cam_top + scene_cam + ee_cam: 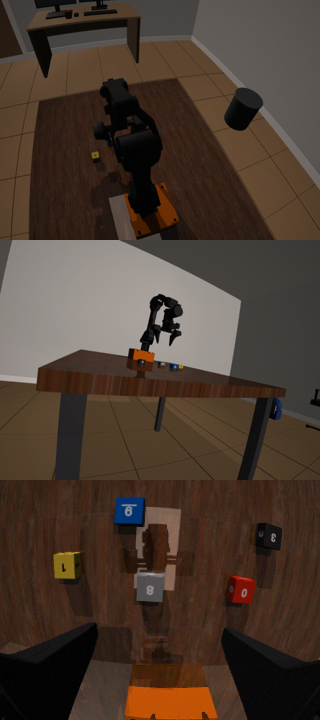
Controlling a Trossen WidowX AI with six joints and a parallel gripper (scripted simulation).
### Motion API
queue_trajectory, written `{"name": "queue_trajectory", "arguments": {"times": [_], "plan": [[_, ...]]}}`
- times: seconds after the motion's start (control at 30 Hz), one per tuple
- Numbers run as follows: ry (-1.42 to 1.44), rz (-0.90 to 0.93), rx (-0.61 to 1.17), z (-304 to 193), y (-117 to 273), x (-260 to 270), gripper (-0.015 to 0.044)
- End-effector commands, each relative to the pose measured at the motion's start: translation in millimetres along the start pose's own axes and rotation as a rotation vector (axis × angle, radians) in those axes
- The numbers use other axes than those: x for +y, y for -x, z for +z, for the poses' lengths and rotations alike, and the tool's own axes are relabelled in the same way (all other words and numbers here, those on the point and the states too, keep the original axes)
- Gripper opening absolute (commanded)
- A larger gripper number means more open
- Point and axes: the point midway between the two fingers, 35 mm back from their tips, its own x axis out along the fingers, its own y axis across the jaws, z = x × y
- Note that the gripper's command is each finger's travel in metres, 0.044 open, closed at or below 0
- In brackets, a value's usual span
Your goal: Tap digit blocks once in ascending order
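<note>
My gripper (164,344) (160,632) is open and empty, high above the table, fingers pointing down. In the wrist view, digits appear upside down. The grey block (150,587) (162,364) shows 8 and lies ahead between the finger lines. The red block (241,590) shows 0, at right. The black block (269,536) (141,361) shows 3, at far right. The yellow block (67,565) (95,155) (180,366) shows 1, at left. The blue block (130,511) (174,366) shows a barred digit, apparently 6. In the top view, the arm hides the grey, red and black blocks and most of the blue one.
The orange base (166,209) (144,355) (170,702) carries the arm at one side of the wooden table (193,167) (108,369). A dark cylinder (242,109) stands beyond the table's right side. A desk (87,20) is at the back of the room.
</note>
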Motion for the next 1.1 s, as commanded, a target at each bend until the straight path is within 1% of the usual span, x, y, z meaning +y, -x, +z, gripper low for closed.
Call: {"name": "queue_trajectory", "arguments": {"times": [0.0, 0.67, 0.73, 0.9, 0.97, 1.07], "plan": [[-0.016, 0.003, -0.008, -4, 2, 13, 0.0400], [-0.016, 0.003, -0.008, -3, 2, 15, 0.0400], [-0.016, 0.005, -0.008, 3, 3, 32, 0.0400], [-0.016, 0.011, -0.009, 18, 4, 102, 0.0400], [-0.016, 0.013, -0.009, 18, 4, 112, 0.0400], [-0.016, 0.013, -0.009, 18, 4, 112, 0.0400]]}}
